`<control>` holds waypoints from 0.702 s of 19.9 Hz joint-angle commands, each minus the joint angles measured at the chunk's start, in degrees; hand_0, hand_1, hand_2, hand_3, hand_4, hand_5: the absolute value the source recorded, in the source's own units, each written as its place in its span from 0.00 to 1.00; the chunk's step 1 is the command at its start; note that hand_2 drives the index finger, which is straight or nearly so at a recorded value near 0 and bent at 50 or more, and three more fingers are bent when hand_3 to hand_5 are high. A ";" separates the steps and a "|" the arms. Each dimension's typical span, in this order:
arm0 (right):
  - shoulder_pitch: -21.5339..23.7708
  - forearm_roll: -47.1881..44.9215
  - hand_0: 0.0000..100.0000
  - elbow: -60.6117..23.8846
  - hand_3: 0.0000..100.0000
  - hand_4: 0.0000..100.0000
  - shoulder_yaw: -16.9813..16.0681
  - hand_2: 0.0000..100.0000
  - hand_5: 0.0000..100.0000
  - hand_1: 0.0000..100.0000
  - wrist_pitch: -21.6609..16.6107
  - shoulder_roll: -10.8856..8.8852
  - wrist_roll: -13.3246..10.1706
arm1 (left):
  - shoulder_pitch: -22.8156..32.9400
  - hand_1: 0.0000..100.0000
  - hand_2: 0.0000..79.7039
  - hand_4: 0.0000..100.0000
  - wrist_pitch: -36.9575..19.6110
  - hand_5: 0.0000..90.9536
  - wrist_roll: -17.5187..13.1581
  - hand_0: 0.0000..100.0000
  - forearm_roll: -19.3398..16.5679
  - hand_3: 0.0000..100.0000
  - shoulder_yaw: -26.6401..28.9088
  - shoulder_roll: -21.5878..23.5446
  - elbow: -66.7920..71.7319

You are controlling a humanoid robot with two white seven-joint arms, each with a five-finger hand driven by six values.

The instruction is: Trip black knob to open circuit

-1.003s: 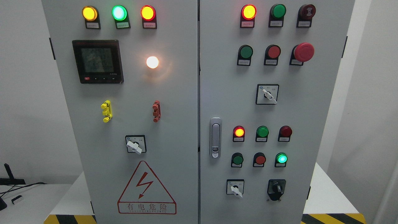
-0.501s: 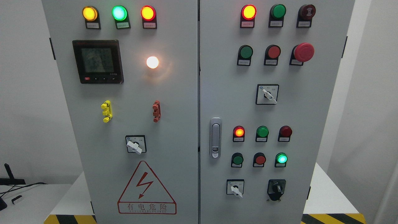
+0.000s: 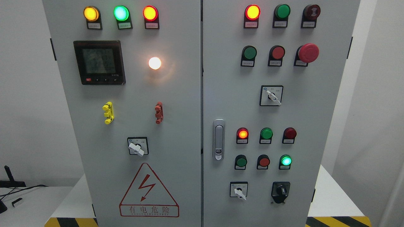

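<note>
We read one clear sign: a red warning triangle (image 3: pixel 148 190) with a lightning bolt low on the left door (image 3: pixel 132 110), and under it 有电危险 in a red box; the small Latin line below that is too fine to read. The meter (image 3: pixel 99 62) screen shows digit rows, blurred, unreadable. Tags under the lamps and buttons carry print, too small for us to make out. Same for marks on the switch plates.
</note>
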 commanded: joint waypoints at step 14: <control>-0.15 -0.26 0.10 -1.78 0.05 0.00 -0.15 0.00 0.00 0.07 0.03 -0.98 0.06 | 0.00 0.39 0.00 0.00 -0.04 0.00 -0.04 0.12 -1.76 0.00 0.00 -0.05 0.05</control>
